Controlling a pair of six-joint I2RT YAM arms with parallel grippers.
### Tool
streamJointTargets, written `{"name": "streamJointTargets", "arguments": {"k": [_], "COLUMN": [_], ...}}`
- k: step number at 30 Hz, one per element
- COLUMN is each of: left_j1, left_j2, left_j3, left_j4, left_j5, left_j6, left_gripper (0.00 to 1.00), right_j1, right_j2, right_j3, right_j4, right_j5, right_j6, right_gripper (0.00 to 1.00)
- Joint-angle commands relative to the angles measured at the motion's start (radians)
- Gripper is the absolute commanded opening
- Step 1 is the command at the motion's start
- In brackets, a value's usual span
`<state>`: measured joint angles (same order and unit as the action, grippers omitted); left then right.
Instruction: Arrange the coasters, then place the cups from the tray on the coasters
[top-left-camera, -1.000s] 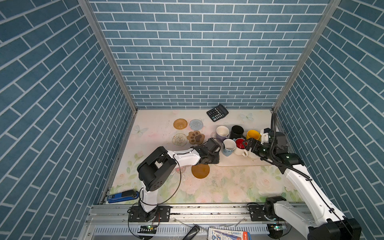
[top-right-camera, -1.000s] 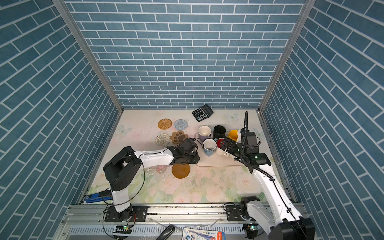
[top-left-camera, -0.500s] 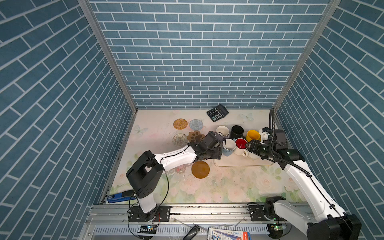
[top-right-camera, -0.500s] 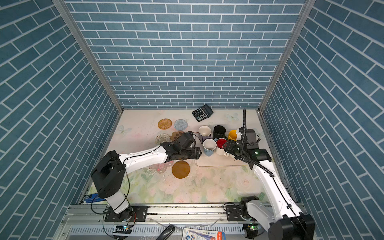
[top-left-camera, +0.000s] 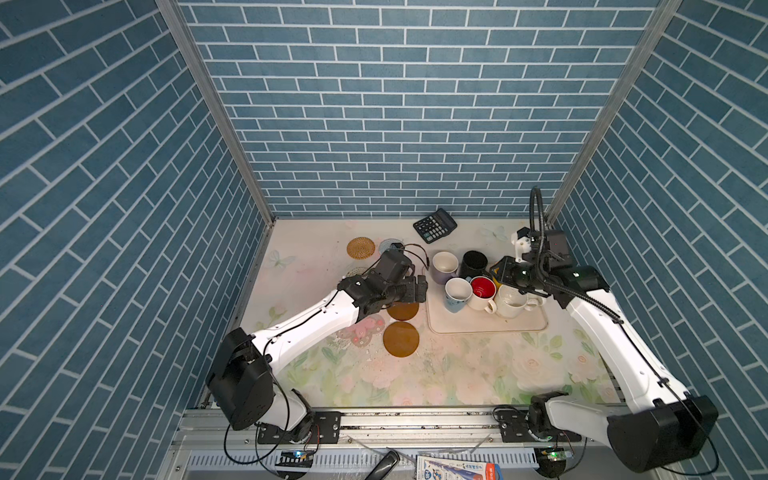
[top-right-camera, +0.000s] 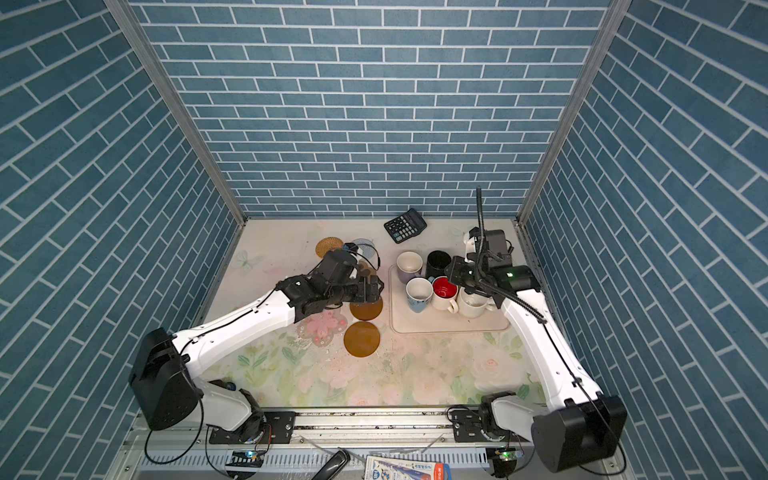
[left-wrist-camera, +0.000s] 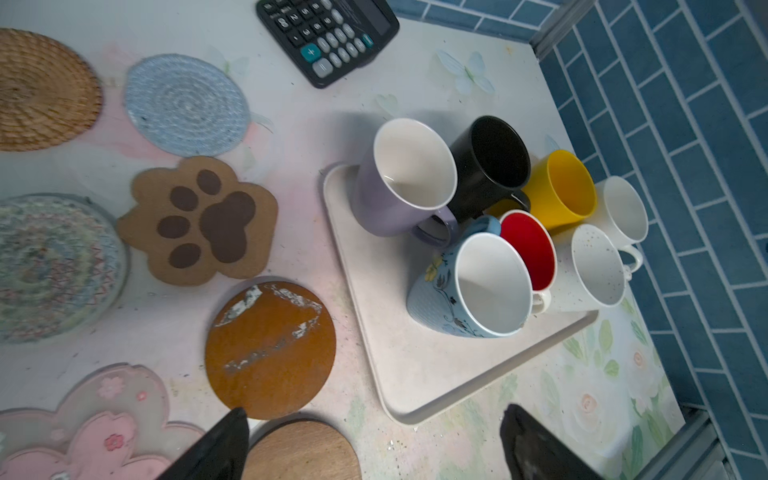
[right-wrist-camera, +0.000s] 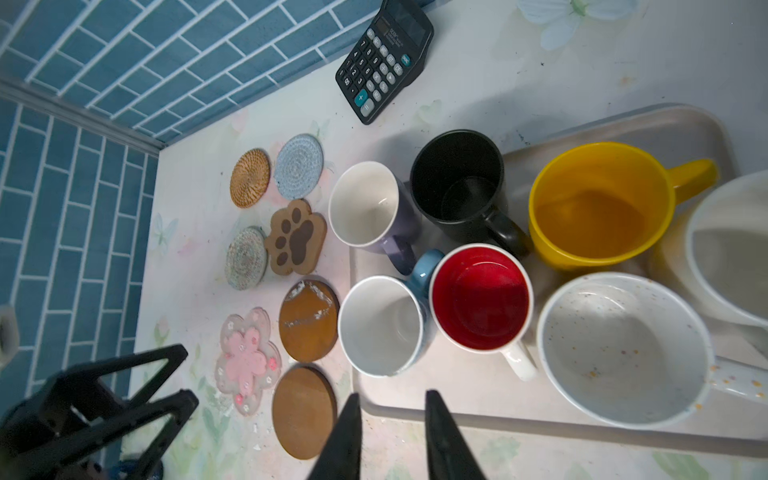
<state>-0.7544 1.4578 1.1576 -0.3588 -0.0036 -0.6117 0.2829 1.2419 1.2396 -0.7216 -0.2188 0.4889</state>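
Seven mugs (left-wrist-camera: 490, 286) stand upright and crowded at the far end of the tray (left-wrist-camera: 415, 374), some rims touching. The coasters (right-wrist-camera: 291, 237) lie flat on the surface beside it.

Mugs look like glazed ceramic: probably heavy, rigid, slick, easy to chip. Likely best hold is a pinch on the rim wall or handle of an outer one, e.g. the lavender mug (left-wrist-camera: 386, 199).

Left gripper (left-wrist-camera: 374, 411) spread wide, empty, by the amber coaster (left-wrist-camera: 270, 349). Right gripper (right-wrist-camera: 392, 395) narrowed to a slim gap, empty, raised over the tray.

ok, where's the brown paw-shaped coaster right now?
In the left wrist view the brown paw-shaped coaster lies left of the cream-pink rectangular tray, between the blue-grey round coaster and a scuffed amber disc.
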Motion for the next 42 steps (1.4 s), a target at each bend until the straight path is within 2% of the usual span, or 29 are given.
{"name": "streamJointTargets", "arguments": {"k": [1,4,6,14,18,24,28,31,34,42], "left_j1": [0.041,0.075,0.095,0.157,0.16,0.161,0.16,0.159,0.161,0.161], "left_j2": [-0.011,-0.003,0.007,0.016,0.008,0.005,-0.004,-0.013,-0.024,-0.049], "left_j3": [-0.033,-0.045,-0.044,-0.058,-0.134,-0.258,-0.278,-0.287,-0.282,-0.288], "left_j4": [-0.04,-0.018,-0.01,0.032,0.108,0.21,0.222,0.235,0.214,0.202], "left_j5": [0.002,0.024,0.024,-0.014,-0.04,-0.061,-0.063,-0.047,-0.077,-0.085], "left_j6": [0.024,0.025,0.033,0.069,0.067,0.05,0.048,0.045,0.057,0.063], "left_gripper": [0.97,0.97,0.97,0.97,0.97,0.97,0.97,0.97,0.97,0.97], "right_j1": [0.026,0.044,0.055,0.096,0.097,0.098,0.098,0.101,0.109,0.126], "right_j2": [0.093,0.196,0.273,0.62,0.827,1.031,1.097,1.132,1.159,1.221], "right_j3": [0.116,0.203,0.27,0.62,0.891,1.118,1.171,1.172,1.173,1.192], "right_j4": [-0.044,-0.052,-0.052,-0.163,-0.342,-0.448,-0.452,-0.432,-0.413,-0.409], "right_j5": [0.06,0.082,0.095,0.19,0.258,0.332,0.311,0.282,0.261,0.251], "right_j6": [-0.062,-0.085,-0.098,-0.164,-0.206,-0.211,-0.197,-0.179,-0.168,-0.155], "right_gripper": [0.17,0.09,0.0,0.0,0.0,0.0,0.0,0.0,0.0,0.0]}}
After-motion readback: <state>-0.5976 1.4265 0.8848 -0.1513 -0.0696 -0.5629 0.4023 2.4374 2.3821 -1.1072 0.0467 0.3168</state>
